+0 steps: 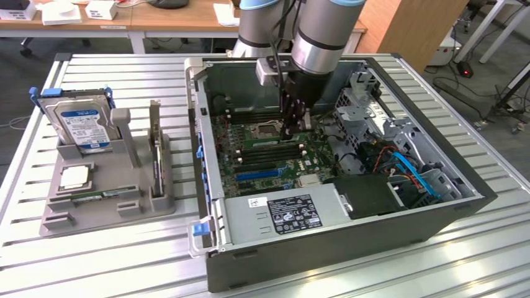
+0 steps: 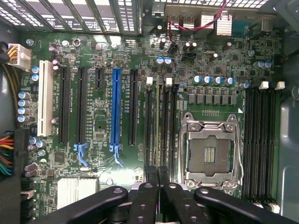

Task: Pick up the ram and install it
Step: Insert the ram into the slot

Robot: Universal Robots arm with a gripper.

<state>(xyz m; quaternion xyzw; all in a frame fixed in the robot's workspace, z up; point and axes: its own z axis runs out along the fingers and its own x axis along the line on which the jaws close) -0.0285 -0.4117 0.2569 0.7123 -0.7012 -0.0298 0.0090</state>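
Black claw [image 2: 158,173] links loom closest to the wrist camera, tips drawn together, reaching down into the open computer case [image 1: 331,254] on the bench [image 1: 124,261] where they hang above the motherboard [image 2: 98,126]. Just beside the empty processor socket [image 2: 210,149], the ram [image 2: 159,126] seems to stand edge-on in a slot, tips at its end; clamped, merely pressed or not touched at all, I cannot tell.

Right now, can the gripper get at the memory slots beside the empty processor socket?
Probably yes. The case lies open, the gripper hangs right over those slots, and nothing I can see lies between them.
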